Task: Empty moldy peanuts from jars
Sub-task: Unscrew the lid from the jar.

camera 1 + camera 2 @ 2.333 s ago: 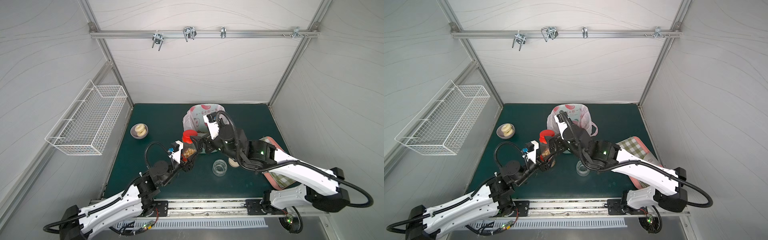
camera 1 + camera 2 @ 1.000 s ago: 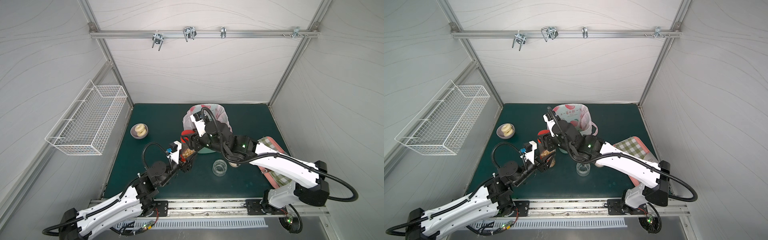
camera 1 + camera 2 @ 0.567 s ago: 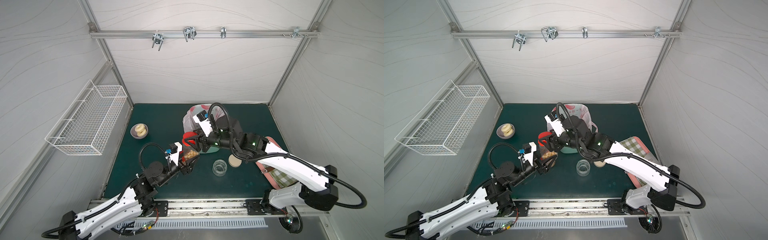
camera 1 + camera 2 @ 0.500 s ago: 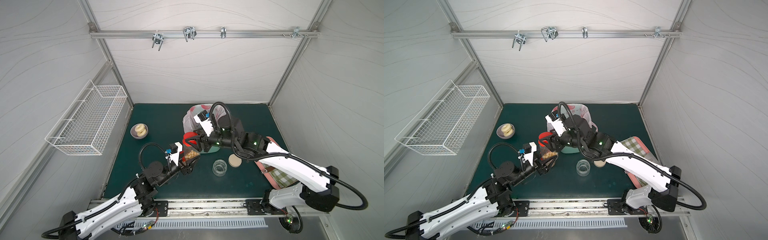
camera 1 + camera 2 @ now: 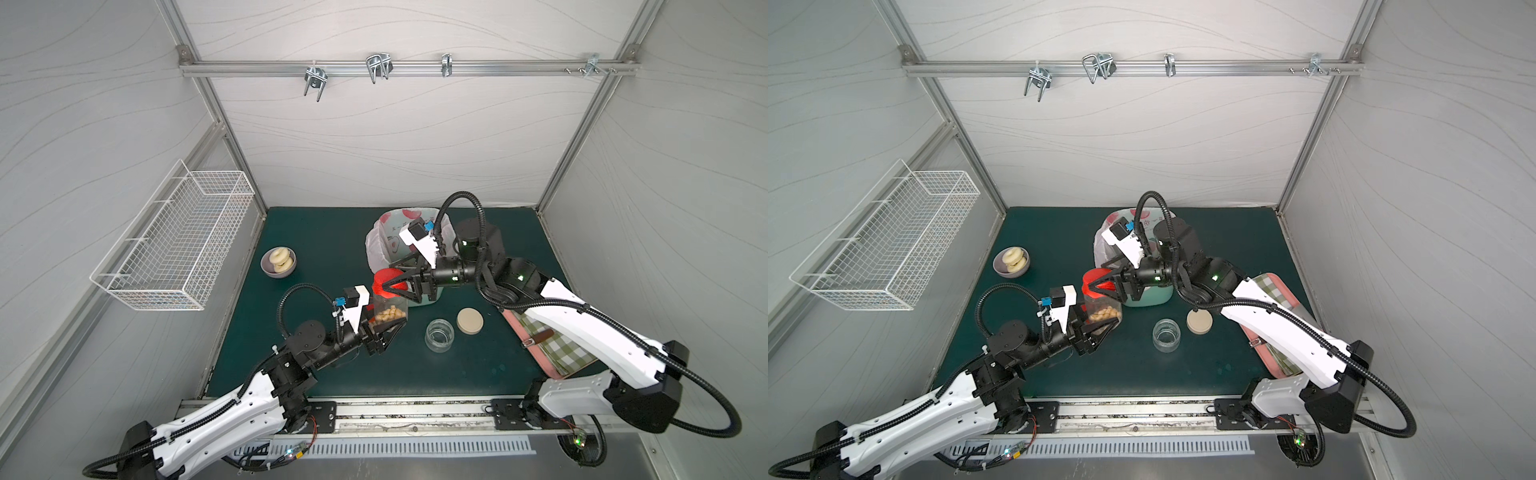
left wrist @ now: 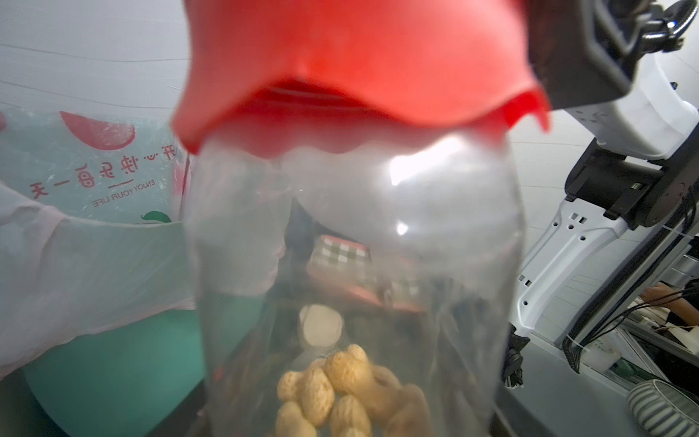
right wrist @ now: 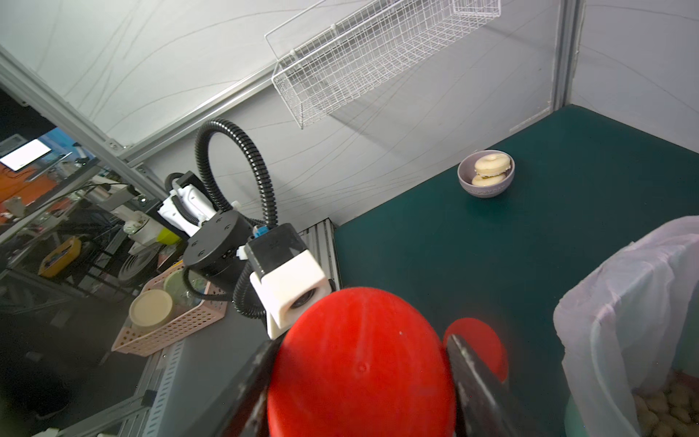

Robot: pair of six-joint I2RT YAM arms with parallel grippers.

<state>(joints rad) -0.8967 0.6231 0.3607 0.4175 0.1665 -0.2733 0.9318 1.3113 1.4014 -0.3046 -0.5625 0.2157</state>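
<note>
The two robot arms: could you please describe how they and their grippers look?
The left arm and right arm have white shells on the long links and black joints. A black ribbed hose loops by each wrist. Each wrist carries a white camera block with a blue plug. The left gripper and right gripper have black triangular fingers. A green light glows on the right arm.

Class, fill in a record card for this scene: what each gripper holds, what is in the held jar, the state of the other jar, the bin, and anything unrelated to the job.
left gripper: shut on the peanut jar, on its clear body
right gripper: shut on the red lid at that jar's mouth
peanuts: fill only the bottom of the jar
squat jar: open, empty, beside its beige lid
bin: mint-green, lined with a bag, behind the peanut jar
bowl: holds two ring pastries, near the left wall
</note>
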